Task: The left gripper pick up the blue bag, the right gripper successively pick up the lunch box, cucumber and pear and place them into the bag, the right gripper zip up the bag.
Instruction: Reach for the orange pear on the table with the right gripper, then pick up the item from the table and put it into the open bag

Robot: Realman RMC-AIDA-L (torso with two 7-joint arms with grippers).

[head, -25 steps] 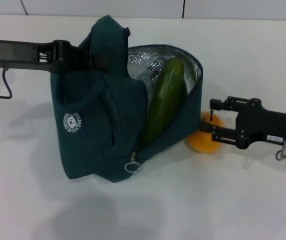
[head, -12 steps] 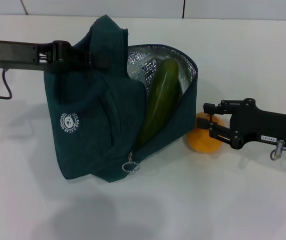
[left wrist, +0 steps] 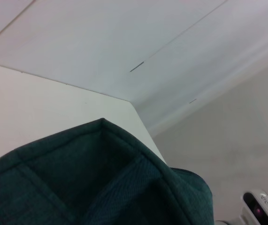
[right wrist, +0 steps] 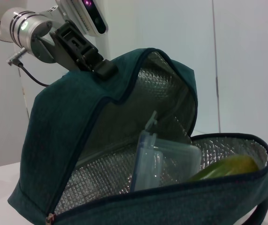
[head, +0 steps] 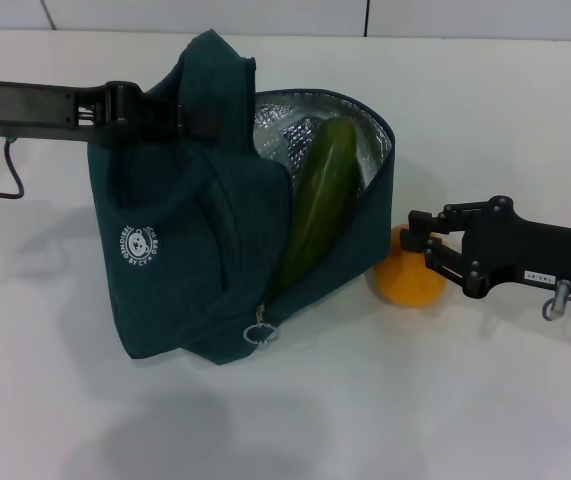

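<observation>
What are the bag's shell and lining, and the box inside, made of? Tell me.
The blue bag: its shell looks like matte woven fabric, with ribbed weave and stitched edges. Its lining is shiny quilted silver, probably foil. The lunch box is see-through and glossy, likely plastic.

A plain white table [head: 285, 420] fills nearly all of the head view, lit from above so that soft grey shadows lie on its surface. Along its far edge stands a wall of pale panels [head: 205, 14], split by thin dark vertical seams. In the left wrist view a table corner [left wrist: 129, 104] meets a white wall [left wrist: 101, 42] with faint seam lines, and the right wrist view shows a pale wall [right wrist: 246, 61] with one vertical seam.
</observation>
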